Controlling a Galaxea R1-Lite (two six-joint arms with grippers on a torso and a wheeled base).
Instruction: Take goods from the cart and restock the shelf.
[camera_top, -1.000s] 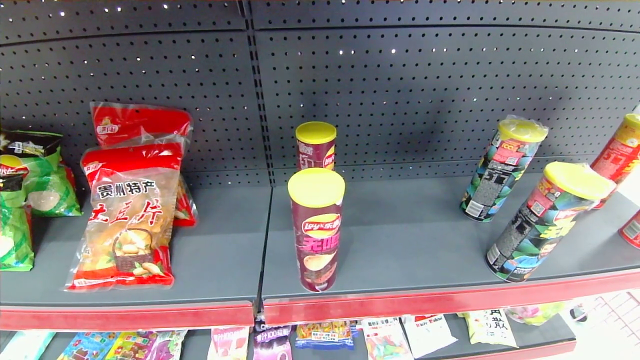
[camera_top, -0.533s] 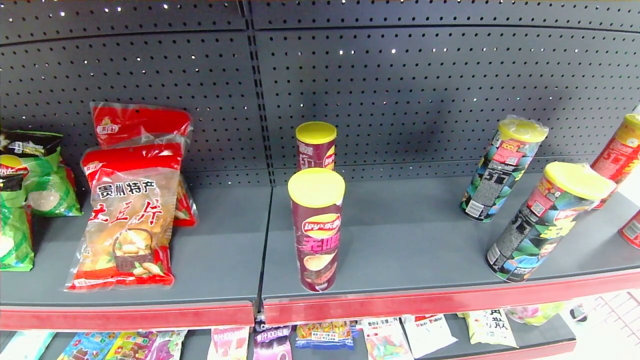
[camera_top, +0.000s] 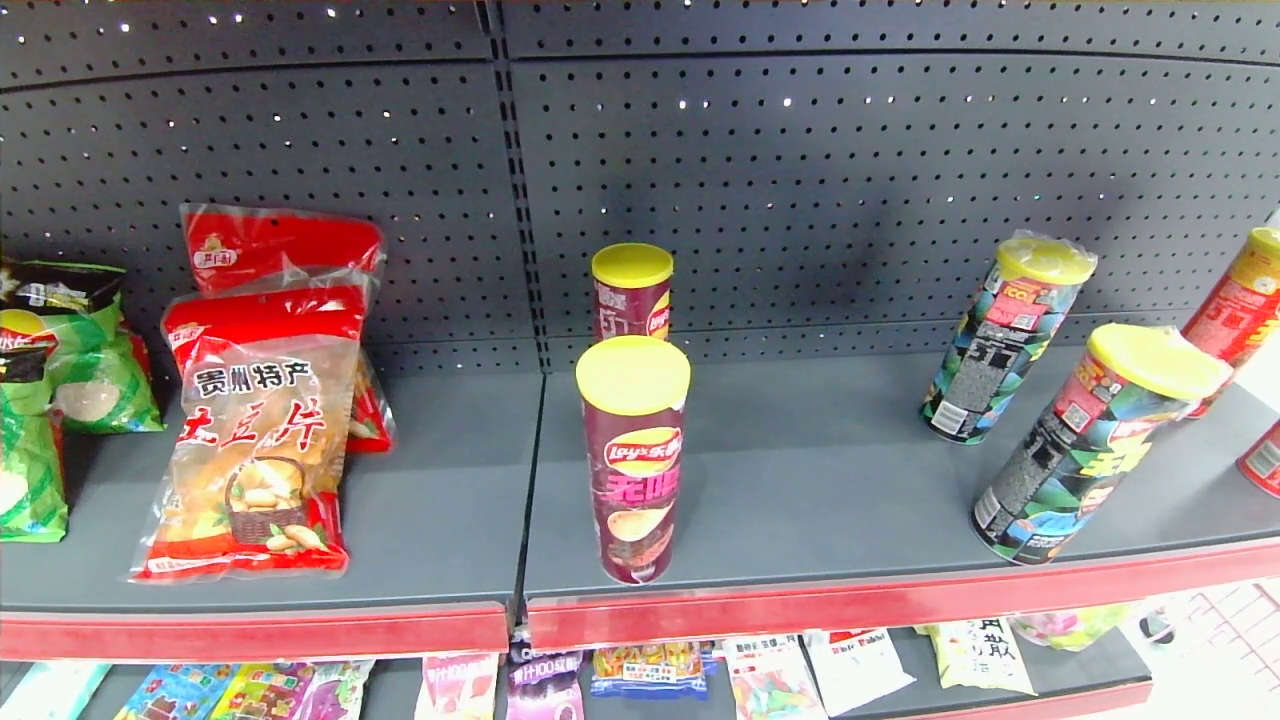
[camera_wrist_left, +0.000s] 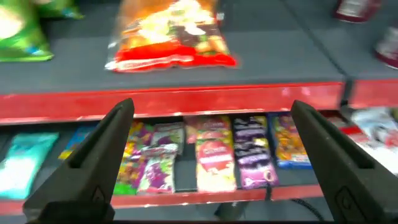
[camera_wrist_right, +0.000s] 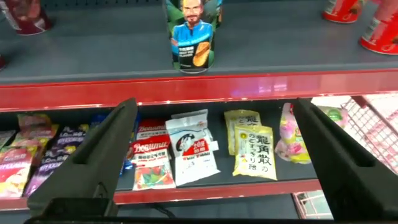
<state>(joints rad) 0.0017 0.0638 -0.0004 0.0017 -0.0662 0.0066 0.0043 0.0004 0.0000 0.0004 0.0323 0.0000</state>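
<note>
The grey metal shelf (camera_top: 800, 480) is backed by a perforated panel (camera_top: 850, 200) and edged by a red strip (camera_top: 850, 600). Bare deck is left between the yellow-lidded maroon cans (camera_top: 632, 460) at the middle and the film-wrapped cans (camera_top: 1080, 450) to the right. Glossy red bags (camera_top: 255, 430) are stood further left. The left gripper (camera_wrist_left: 211, 109) and right gripper (camera_wrist_right: 214, 106) are held wide apart, nothing grasped, facing the shelf's front edge.

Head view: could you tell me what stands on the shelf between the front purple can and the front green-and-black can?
Nothing: the head view shows bare grey shelf between the front purple can and the front green-and-black can.
</note>
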